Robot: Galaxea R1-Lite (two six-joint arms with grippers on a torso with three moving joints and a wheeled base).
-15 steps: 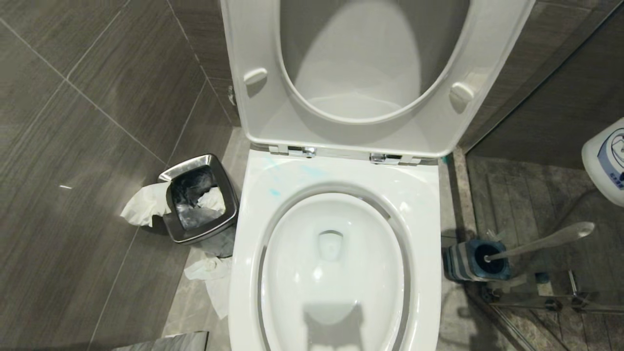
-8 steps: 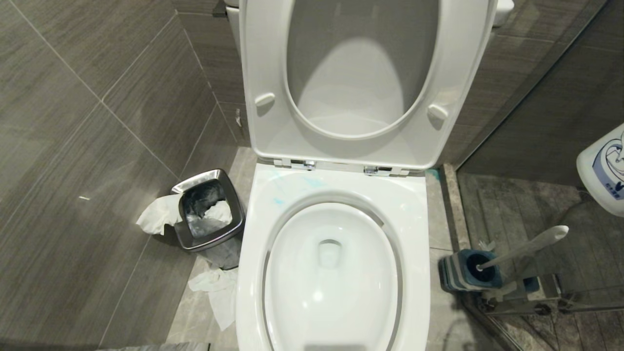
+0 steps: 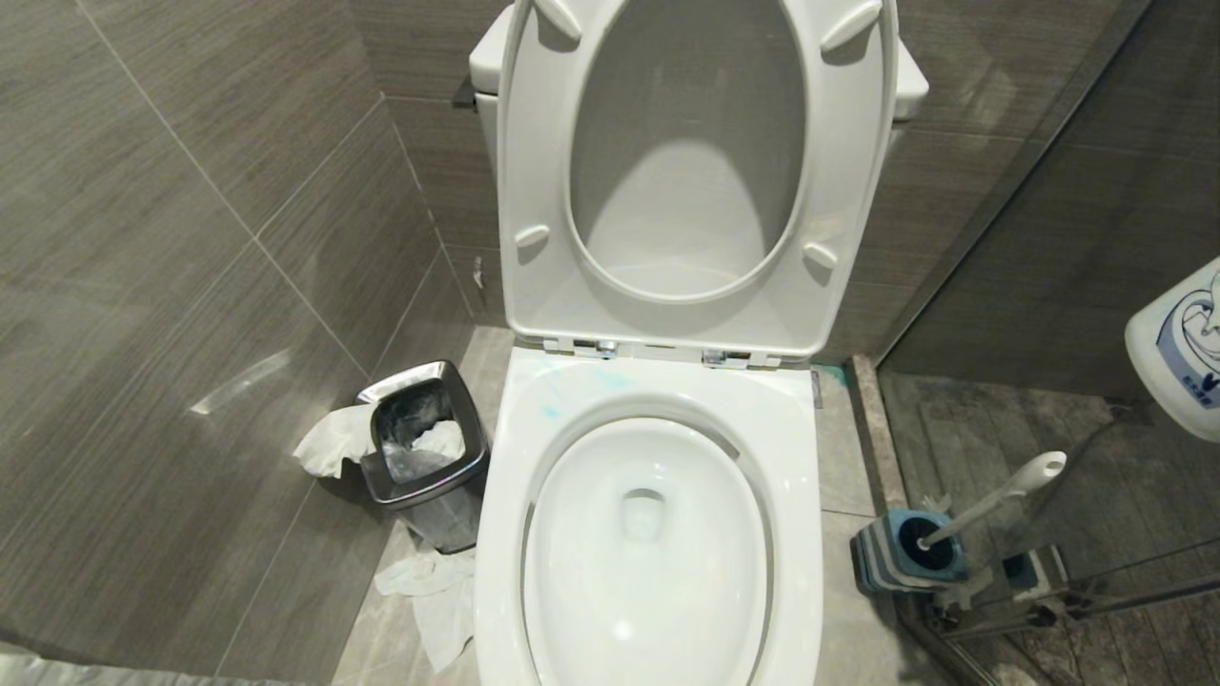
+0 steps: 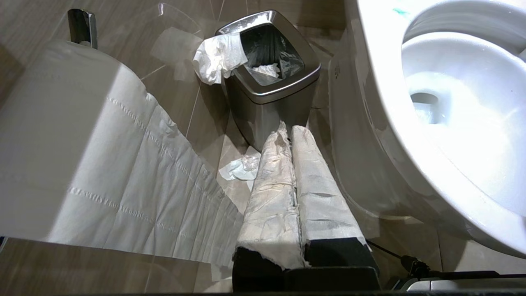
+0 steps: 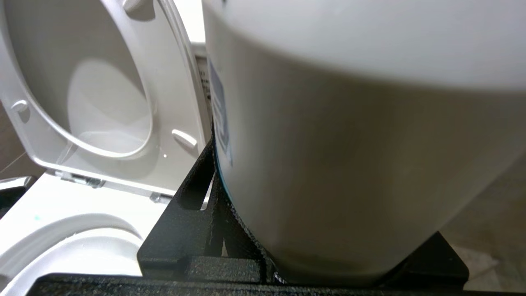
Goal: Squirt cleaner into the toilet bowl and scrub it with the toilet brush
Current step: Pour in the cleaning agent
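Head view has tilted up over the last second: the whole scene slid down the frame, nothing itself moved. Glossy white ceramic toilet bowl [image 3: 648, 534] sits lower centre, seat up, turquoise cleaner smears [image 3: 551, 412] on its rim. White-handled toilet brush [image 3: 991, 505] rests in its holder, lower right. Our right claw [image 5: 328, 230] grips a white plastic bottle [image 3: 1177, 348], right edge. Left claw [image 4: 294, 131] is closed, empty, paper-wrapped. We judge squirting comes next.

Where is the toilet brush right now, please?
In the head view, the toilet brush stands in its striped holder on the floor, right of the toilet bowl.
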